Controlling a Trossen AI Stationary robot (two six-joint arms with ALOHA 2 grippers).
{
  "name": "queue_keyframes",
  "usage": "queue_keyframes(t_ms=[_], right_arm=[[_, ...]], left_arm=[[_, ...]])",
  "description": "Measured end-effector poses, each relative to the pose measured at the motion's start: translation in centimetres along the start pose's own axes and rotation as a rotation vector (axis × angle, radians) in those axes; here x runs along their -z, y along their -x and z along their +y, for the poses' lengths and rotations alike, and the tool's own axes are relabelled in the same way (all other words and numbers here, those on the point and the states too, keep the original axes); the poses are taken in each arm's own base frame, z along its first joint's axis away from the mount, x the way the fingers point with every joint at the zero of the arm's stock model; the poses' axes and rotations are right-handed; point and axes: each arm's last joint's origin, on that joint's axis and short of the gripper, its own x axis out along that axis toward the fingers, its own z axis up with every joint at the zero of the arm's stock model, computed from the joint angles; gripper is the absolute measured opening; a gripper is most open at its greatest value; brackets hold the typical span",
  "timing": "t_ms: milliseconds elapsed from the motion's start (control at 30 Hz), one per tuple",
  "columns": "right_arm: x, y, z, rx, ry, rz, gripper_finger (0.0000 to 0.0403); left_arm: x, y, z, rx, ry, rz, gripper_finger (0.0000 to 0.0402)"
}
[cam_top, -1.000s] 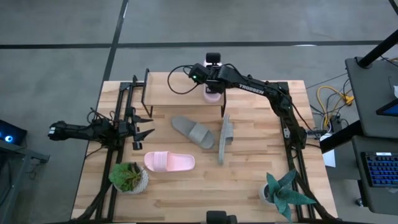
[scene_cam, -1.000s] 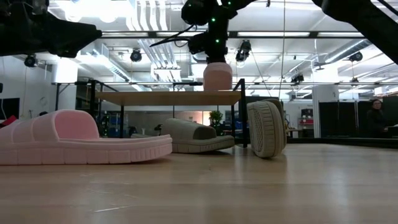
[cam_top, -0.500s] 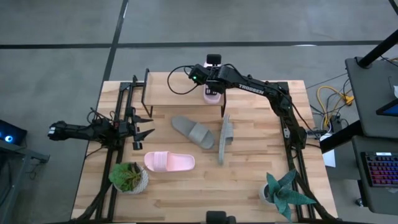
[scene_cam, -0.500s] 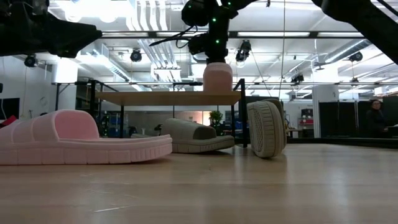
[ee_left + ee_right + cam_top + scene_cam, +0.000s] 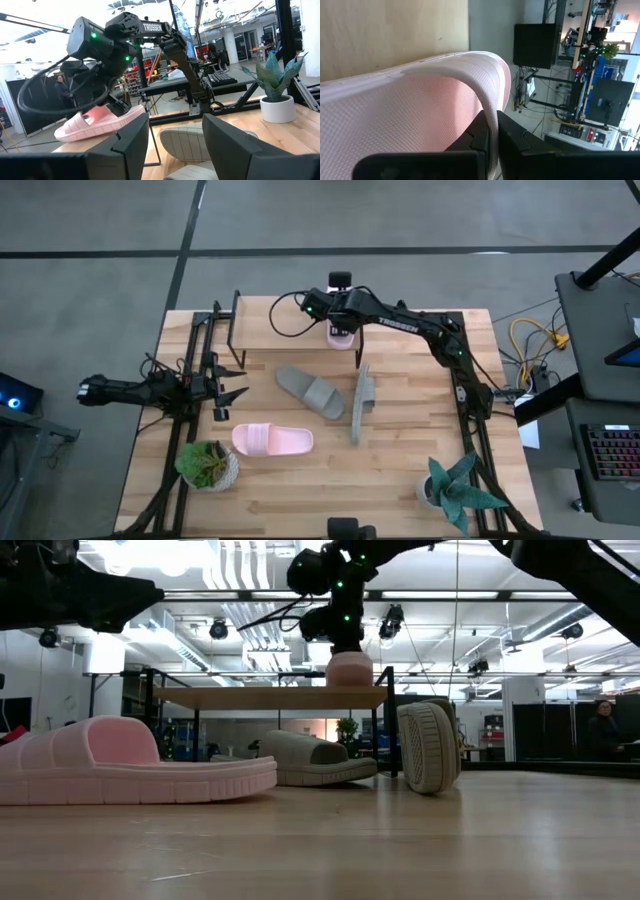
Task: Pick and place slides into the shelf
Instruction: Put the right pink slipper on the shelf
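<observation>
A light pink slide (image 5: 341, 338) sits at the right end of the shelf (image 5: 290, 330), with my right gripper (image 5: 338, 323) shut on it; the left wrist view shows this slide (image 5: 97, 123) on the plank top. A second pink slide (image 5: 272, 440) lies flat on the table, a grey slide (image 5: 310, 392) lies flat at the centre, and another grey slide (image 5: 362, 402) stands on its side edge. My left gripper (image 5: 236, 392) hangs open at the table's left side, touching nothing. My right gripper pinches the edge of the pink slide's strap (image 5: 491, 107) between its two fingers, a single layer of strap. The fingers come slanting down from above. The slide's sole (image 5: 349, 681) meets the shelf's plank top, about level.
A potted plant (image 5: 207, 465) stands near the front left and another (image 5: 455, 490) at the front right. Black frame rails run along both table sides. Bare plank (image 5: 250, 697) stretches left of the held slide on the shelf.
My right gripper has sunk a little toward the shelf with the pink slide, which now shows lower on the plank top in the low view. The other slides have stayed where they were.
</observation>
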Motion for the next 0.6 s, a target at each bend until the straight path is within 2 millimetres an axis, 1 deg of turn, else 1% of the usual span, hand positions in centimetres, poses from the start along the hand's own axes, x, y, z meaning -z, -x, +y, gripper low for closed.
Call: queue_keyframes(t_ms=[600], right_arm=[[0.24, -0.05, 0.28, -0.015, 0.043, 0.023, 0.0013]], left_arm=[[0.00, 0.00, 0.00, 0.000, 0.000, 0.000, 0.0171]])
